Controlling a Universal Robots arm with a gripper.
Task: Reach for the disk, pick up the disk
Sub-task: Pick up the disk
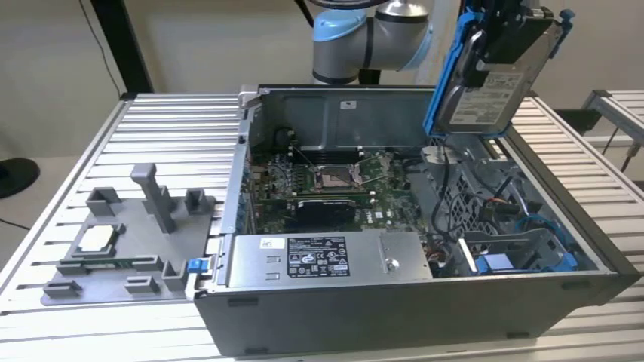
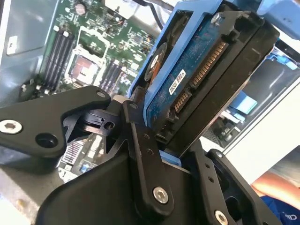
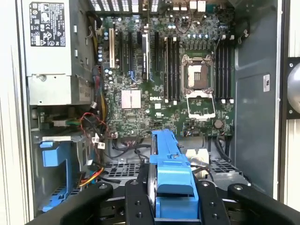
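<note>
The disk point(image 1: 490, 87), a silver-grey drive with a white label in a blue carrier frame, hangs upright above the far right corner of the open computer case point(image 1: 403, 317). My gripper point(image 1: 513, 41) is shut on its upper end. In the second wrist view the black fingers point(image 2: 140, 140) clamp the disk point(image 2: 197, 79), whose blue circuit side and connector face the camera. The first wrist view looks edge-on at the blue carrier point(image 3: 171, 176) between the two fingers point(image 3: 137, 201).
Below lie the motherboard point(image 1: 332, 185), the grey power-supply box point(image 1: 322, 260) and a blue drive bay point(image 1: 513, 260) at the case's near right. A grey fixture point(image 1: 121, 241) holding a small silver chip stands on the slatted table at the exterior view's left. A person's arm point(image 2: 276, 185) is beside the case.
</note>
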